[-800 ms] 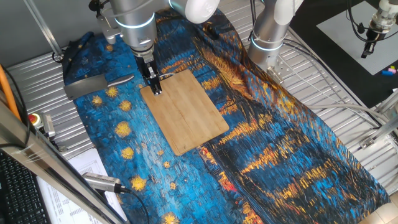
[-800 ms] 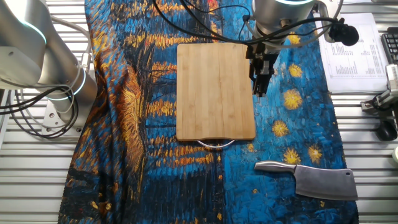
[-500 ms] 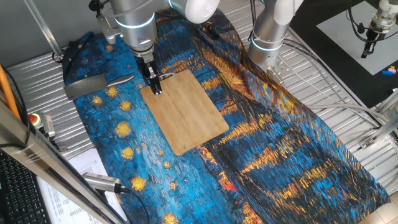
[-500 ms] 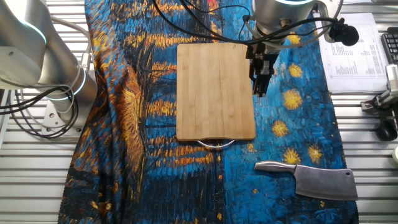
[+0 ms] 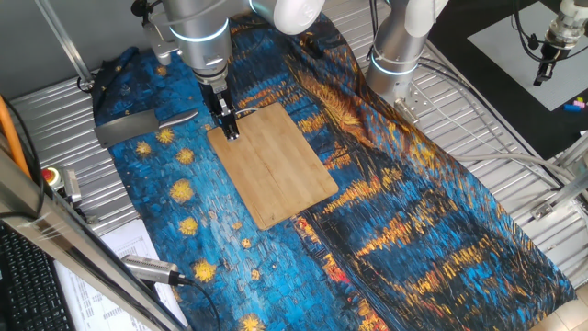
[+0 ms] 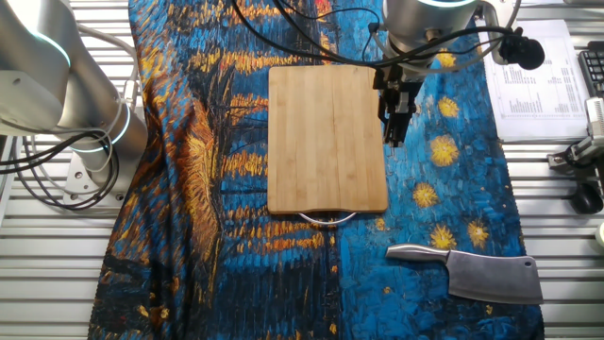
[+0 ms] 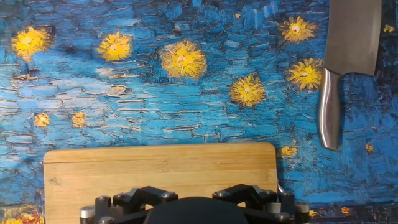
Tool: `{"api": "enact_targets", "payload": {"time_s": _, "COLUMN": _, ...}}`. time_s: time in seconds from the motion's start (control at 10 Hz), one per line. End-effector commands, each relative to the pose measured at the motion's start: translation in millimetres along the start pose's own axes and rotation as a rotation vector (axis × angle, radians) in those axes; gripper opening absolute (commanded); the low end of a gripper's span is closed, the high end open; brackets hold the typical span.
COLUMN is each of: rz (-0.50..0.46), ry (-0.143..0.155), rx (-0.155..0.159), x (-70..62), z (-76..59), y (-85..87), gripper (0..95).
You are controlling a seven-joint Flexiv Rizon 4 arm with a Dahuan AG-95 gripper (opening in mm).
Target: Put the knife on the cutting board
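Observation:
The knife (image 5: 138,126), an all-metal cleaver with a broad grey blade and a short silvery handle, lies flat on the painted blue cloth, apart from the cutting board (image 5: 276,165). The other fixed view has the knife (image 6: 491,277) beyond the wire-loop end of the bamboo cutting board (image 6: 326,142). My gripper (image 6: 396,140) hangs over the board's long edge, fingers wide apart, holding nothing. In the hand view the knife (image 7: 351,43) is at the upper right and the cutting board (image 7: 161,171) at the bottom; the gripper fingers show at the bottom edge.
A second silver arm (image 6: 57,94) stands on the metal table beside the cloth. Papers (image 6: 533,80), cables and a red button (image 5: 49,175) sit along the table's edge.

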State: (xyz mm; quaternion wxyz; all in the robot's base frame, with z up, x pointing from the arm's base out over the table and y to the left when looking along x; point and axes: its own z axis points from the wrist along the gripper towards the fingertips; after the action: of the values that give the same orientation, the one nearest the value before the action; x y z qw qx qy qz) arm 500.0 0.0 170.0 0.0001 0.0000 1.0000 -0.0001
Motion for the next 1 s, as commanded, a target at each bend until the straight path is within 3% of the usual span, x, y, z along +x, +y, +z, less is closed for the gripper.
{"api": "enact_targets", "payload": {"time_s": 0.1, "rz": -0.009, "ry": -0.05, "rx": -0.011, "x": 0.0, "z": 0.0, "y": 0.0, "gripper": 0.0}}
{"api": "enact_targets", "payload": {"time_s": 1.0, "rz": -0.002, "ry": -0.046, "rx": -0.005, "x": 0.0, "z": 0.0, "y": 0.0, "gripper": 0.0}}
